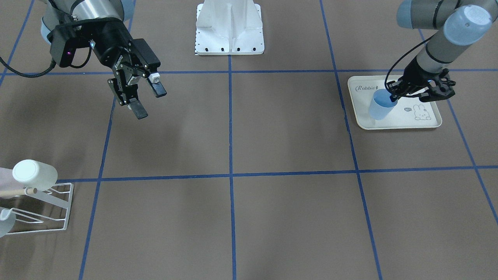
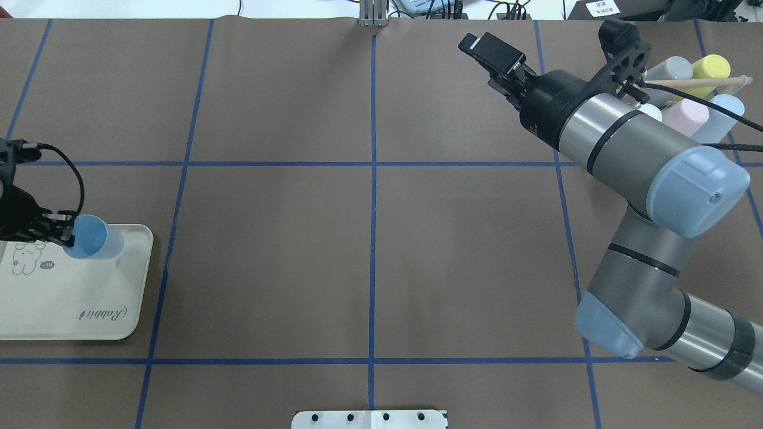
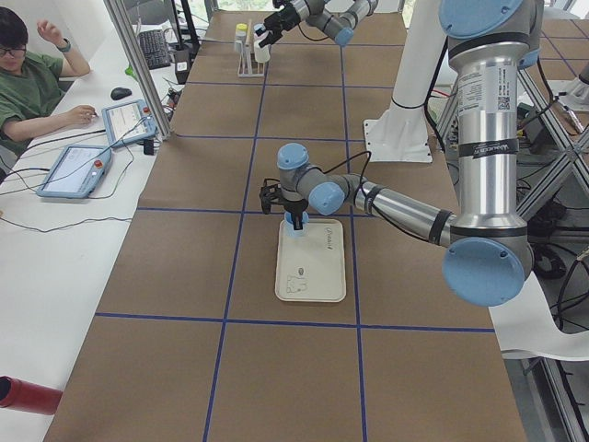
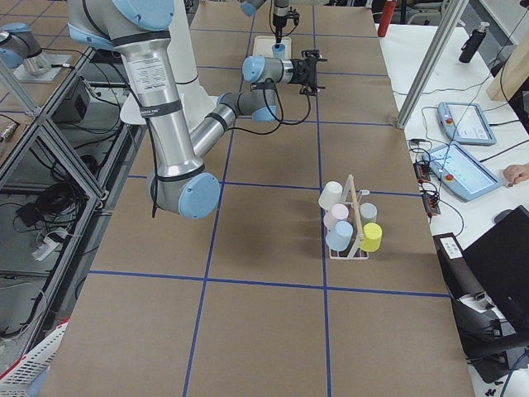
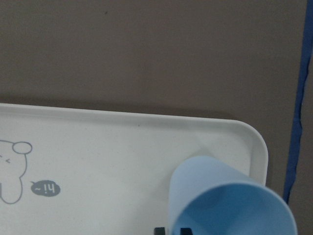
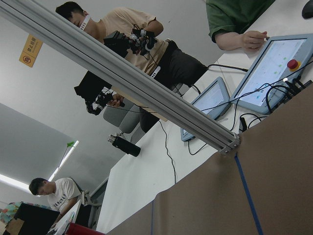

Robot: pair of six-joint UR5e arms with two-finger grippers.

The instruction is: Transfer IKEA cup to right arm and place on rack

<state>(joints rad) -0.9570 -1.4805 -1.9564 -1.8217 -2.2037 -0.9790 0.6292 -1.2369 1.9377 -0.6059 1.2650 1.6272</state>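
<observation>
The IKEA cup (image 1: 380, 105) is light blue and leans, mouth up, over the corner of a cream rabbit-printed tray (image 1: 404, 119). My left gripper (image 1: 393, 95) is shut on its rim, and the overhead view shows the cup (image 2: 95, 238) beside that gripper (image 2: 64, 230). I cannot tell whether the cup's base touches the tray. In the left wrist view the cup (image 5: 225, 196) fills the lower right. The right arm's gripper (image 1: 148, 99) hangs open and empty, high over the table and far from the cup. The white wire rack (image 1: 46, 210) stands at the table's other end.
Several cups hang on the rack (image 4: 354, 211): white, pink, blue, yellow and grey. The robot's white base plate (image 1: 229, 31) sits at the middle of its table edge. People with tablets (image 3: 83, 166) sit at a side desk. Blue tape lines grid the brown table.
</observation>
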